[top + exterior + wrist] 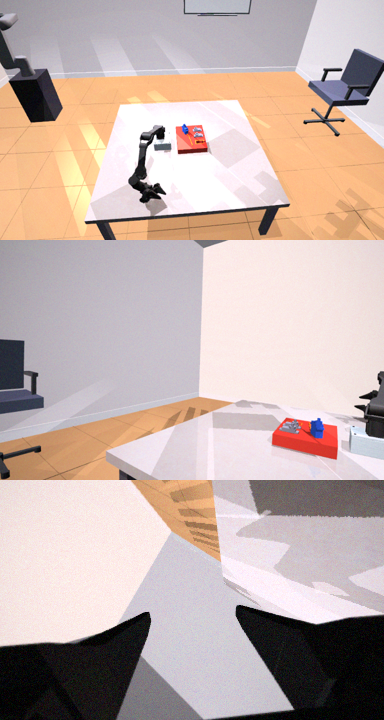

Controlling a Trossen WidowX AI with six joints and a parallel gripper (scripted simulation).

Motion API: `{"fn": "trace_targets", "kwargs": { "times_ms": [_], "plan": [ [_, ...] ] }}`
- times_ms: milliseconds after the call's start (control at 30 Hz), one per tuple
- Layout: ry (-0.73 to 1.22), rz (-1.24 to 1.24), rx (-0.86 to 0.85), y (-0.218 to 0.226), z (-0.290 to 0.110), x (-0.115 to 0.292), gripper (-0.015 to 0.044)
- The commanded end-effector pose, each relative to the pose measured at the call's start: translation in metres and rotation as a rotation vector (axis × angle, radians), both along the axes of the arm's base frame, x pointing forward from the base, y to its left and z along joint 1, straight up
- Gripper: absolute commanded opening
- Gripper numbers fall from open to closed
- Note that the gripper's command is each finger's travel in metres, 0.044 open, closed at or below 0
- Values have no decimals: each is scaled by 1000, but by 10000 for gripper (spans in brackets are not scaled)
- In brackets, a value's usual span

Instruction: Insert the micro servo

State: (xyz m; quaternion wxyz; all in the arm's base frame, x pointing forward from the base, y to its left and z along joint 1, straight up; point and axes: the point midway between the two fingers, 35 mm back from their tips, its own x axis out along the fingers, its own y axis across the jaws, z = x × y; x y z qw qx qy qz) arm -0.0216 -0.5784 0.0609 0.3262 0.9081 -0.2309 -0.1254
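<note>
The pincer is held wide apart with nothing between its fingers, low over the near part of the desk. The blue micro servo is seen well away from the pincer, standing on the far corner of the red deck, with a yellow cable trailing from it. The approach step is judged not yet begun; a long reach towards the servo is called for next. The marked pocket is too small to be made out clearly, and nothing of the deck is shown between the fingers in the wrist view
</note>
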Motion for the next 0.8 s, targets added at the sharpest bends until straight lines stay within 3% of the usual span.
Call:
{"fn": "trace_targets", "kwargs": {
  "times_ms": [0,333,767],
  "plan": [
    [1,2,1,0,0,2,426],
    [42,45,51,3,9,78,440],
    [151,198,147,53,19,220,440]
  ]
}}
